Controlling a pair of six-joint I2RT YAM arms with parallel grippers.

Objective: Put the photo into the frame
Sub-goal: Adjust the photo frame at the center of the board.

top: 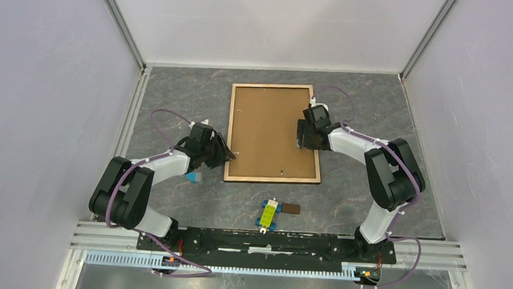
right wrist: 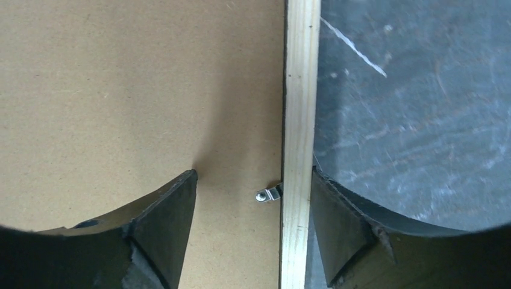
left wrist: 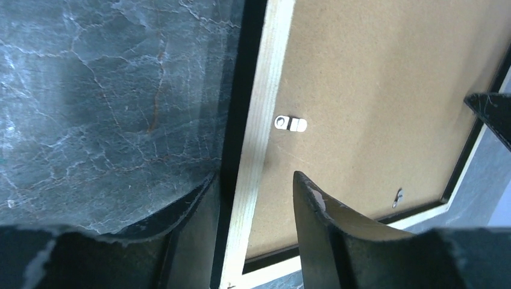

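The frame [top: 272, 180] lies back-up on the worktop [top: 177, 94] with the backing board [top: 271, 129] seated in it. The photo is not visible. The left pincer [top: 223, 153] and right pincer [top: 305, 135] are spread, each straddling a side rail. The step in hand is probably letting go of the frame. Next move: open both and lift them away from the rails, clear of the turn clip [right wrist: 268, 194].

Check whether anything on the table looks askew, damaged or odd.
Nothing serious. The frame lies back-up with its backing board seated. Minor: a white streak on the table beside its rail, and chipped edges on the left fingers.
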